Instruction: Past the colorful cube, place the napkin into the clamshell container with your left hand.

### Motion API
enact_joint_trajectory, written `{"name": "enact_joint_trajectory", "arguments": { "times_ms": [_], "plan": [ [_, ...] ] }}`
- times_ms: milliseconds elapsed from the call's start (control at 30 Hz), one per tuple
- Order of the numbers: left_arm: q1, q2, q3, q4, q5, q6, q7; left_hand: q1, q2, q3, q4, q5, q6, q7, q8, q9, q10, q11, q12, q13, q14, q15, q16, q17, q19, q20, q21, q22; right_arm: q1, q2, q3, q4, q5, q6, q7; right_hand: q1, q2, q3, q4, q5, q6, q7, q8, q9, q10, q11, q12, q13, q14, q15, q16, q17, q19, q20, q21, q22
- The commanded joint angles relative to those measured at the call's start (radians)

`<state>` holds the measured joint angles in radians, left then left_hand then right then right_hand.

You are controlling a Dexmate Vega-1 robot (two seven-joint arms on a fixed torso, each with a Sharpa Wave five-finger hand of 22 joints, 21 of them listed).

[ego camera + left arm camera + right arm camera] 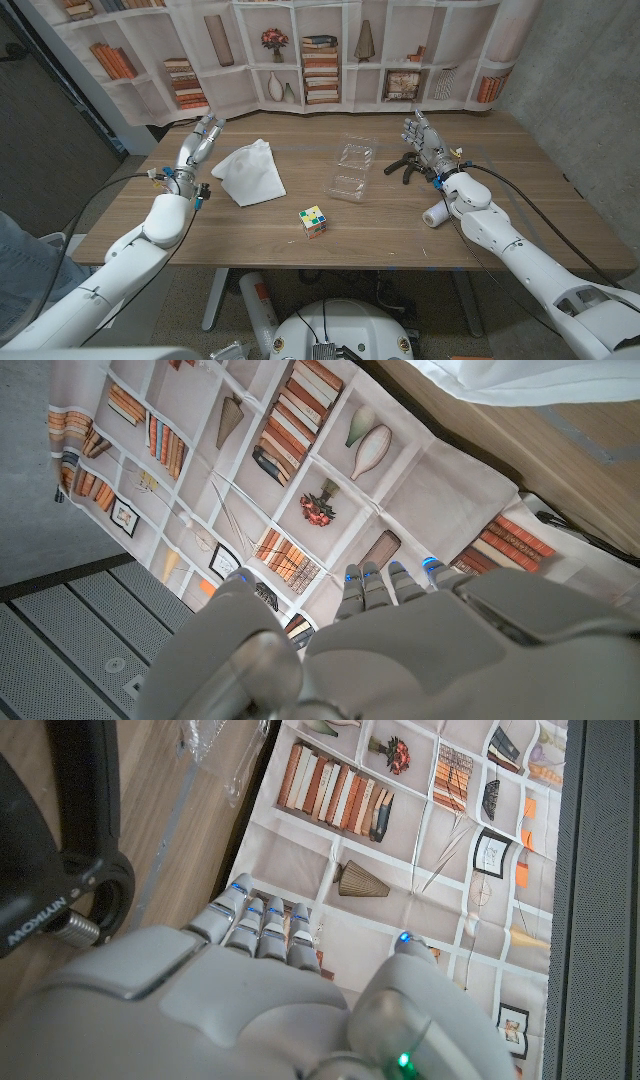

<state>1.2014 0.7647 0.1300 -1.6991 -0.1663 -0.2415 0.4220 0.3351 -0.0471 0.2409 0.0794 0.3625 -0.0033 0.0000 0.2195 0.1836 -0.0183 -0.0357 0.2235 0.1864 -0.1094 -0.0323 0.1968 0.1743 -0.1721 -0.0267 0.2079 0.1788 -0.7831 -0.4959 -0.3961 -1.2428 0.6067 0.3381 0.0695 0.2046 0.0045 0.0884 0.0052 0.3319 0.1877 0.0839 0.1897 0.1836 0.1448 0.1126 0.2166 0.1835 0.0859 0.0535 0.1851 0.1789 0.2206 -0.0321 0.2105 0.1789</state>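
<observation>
A white napkin [250, 172] lies crumpled on the wooden table [380, 235], left of centre; its edge also shows in the left wrist view as white cloth [540, 380]. A clear clamshell container [351, 168] sits open near the table's middle, and a corner of it shows as clear plastic [215, 738]. The colorful cube [313, 221] stands nearer the front edge. My left hand [201, 140] is raised left of the napkin, fingers apart, holding nothing. My right hand [423, 136] stands right of the container, also holding nothing.
A black hand-grip tool [405, 167] lies just by my right hand, also seen as a black handle [60, 840]. A small white roll [434, 215] lies by my right forearm. A bookshelf-print backdrop [300, 50] closes the table's far side.
</observation>
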Motion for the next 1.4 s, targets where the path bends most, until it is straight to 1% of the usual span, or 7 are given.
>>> {"name": "enact_joint_trajectory", "arguments": {
  "times_ms": [33, 300, 800, 1100, 1200, 1267, 1400],
  "plan": [
    [0.011, 0.002, -0.014, -0.008, 0.021, 0.021, 0.014, 0.011, 0.003, 0.000, -0.005, 0.005, 0.011, 0.000, 0.003, 0.003, 0.008, -0.007, 0.003, 0.001, 0.005, 0.000, -0.003, 0.004, -0.053, 0.003, -0.001, 0.002, 0.016, 0.011, -0.005, 0.029, 0.000, -0.001, 0.008, 0.005, 0.003, 0.002, -0.002, -0.002, 0.005, 0.000, 0.006, 0.004, 0.010, 0.001, 0.003, 0.005, 0.008, 0.001, 0.003, 0.005, 0.007, -0.001, -0.002, 0.003],
    [-0.004, -0.007, -0.010, 0.004, 0.059, 0.011, 0.043, 0.014, 0.004, 0.000, -0.006, 0.007, 0.019, -0.002, 0.004, 0.004, 0.013, -0.010, 0.003, 0.002, 0.010, -0.002, -0.002, 0.004, -0.050, 0.004, -0.001, 0.002, 0.037, 0.022, -0.011, 0.059, -0.004, 0.008, 0.021, 0.005, 0.004, 0.001, -0.003, -0.003, 0.004, 0.001, 0.006, 0.005, 0.010, 0.000, 0.002, 0.005, 0.008, 0.003, 0.003, 0.005, 0.007, 0.000, -0.003, 0.003],
    [-0.012, 0.004, 0.019, -0.042, 0.213, 0.168, 0.151, 0.021, 0.006, -0.002, -0.009, 0.012, 0.036, -0.004, 0.006, 0.004, 0.027, -0.017, 0.005, 0.002, 0.023, -0.006, 0.000, 0.004, -0.041, 0.004, 0.001, 0.002, 0.047, 0.030, -0.012, 0.072, 0.000, 0.004, 0.022, 0.005, 0.005, 0.000, -0.003, -0.005, 0.005, 0.000, 0.006, 0.005, 0.010, 0.000, 0.002, 0.005, 0.007, 0.003, 0.002, 0.005, 0.007, 0.000, -0.004, 0.003],
    [-0.010, 0.009, 0.023, -0.044, 0.225, 0.179, 0.164, 0.025, 0.008, -0.002, -0.011, 0.015, 0.043, -0.005, 0.007, 0.004, 0.030, -0.018, 0.004, 0.002, 0.028, -0.007, 0.000, 0.005, -0.040, 0.005, 0.001, 0.002, 0.046, 0.030, -0.016, 0.066, -0.004, 0.000, 0.018, 0.005, 0.005, -0.001, -0.003, -0.007, 0.005, -0.001, 0.006, 0.005, 0.010, -0.001, 0.001, 0.005, 0.008, 0.002, 0.002, 0.005, 0.007, 0.001, -0.005, 0.003],
    [-0.013, 0.008, 0.025, -0.032, 0.229, 0.160, 0.171, 0.026, 0.008, -0.002, -0.011, 0.016, 0.047, -0.005, 0.008, 0.004, 0.033, -0.018, 0.005, 0.002, 0.030, -0.008, 0.000, 0.005, -0.039, 0.005, 0.001, 0.002, 0.043, 0.030, -0.015, 0.062, -0.003, -0.003, 0.015, 0.005, 0.005, -0.001, -0.004, -0.007, 0.005, -0.001, 0.006, 0.005, 0.010, 0.001, 0.001, 0.005, 0.007, 0.003, 0.002, 0.005, 0.007, 0.001, -0.005, 0.003],
    [-0.016, 0.007, 0.030, -0.022, 0.244, 0.151, 0.185, 0.029, 0.009, -0.002, -0.012, 0.018, 0.056, -0.008, 0.010, 0.004, 0.042, -0.022, 0.007, 0.002, 0.036, -0.009, 0.001, 0.005, -0.034, 0.006, 0.003, 0.002, 0.042, 0.030, -0.017, 0.065, -0.004, 0.003, 0.020, 0.005, 0.005, -0.002, -0.004, -0.007, 0.004, -0.002, 0.006, 0.005, 0.011, 0.001, 0.002, 0.005, 0.008, 0.003, 0.002, 0.005, 0.007, 0.001, -0.005, 0.003],
    [-0.019, 0.008, 0.040, -0.023, 0.278, 0.172, 0.208, 0.034, 0.012, -0.003, -0.014, 0.023, 0.075, -0.008, 0.014, 0.004, 0.057, -0.029, 0.009, 0.002, 0.050, -0.012, 0.003, 0.005, -0.024, 0.007, 0.005, 0.002, 0.039, 0.029, -0.016, 0.063, -0.004, 0.002, 0.019, 0.005, 0.005, -0.002, -0.004, -0.008, 0.004, -0.002, 0.006, 0.005, 0.011, 0.001, 0.001, 0.005, 0.008, 0.003, 0.002, 0.005, 0.008, 0.001, -0.005, 0.003]
  ]
}}
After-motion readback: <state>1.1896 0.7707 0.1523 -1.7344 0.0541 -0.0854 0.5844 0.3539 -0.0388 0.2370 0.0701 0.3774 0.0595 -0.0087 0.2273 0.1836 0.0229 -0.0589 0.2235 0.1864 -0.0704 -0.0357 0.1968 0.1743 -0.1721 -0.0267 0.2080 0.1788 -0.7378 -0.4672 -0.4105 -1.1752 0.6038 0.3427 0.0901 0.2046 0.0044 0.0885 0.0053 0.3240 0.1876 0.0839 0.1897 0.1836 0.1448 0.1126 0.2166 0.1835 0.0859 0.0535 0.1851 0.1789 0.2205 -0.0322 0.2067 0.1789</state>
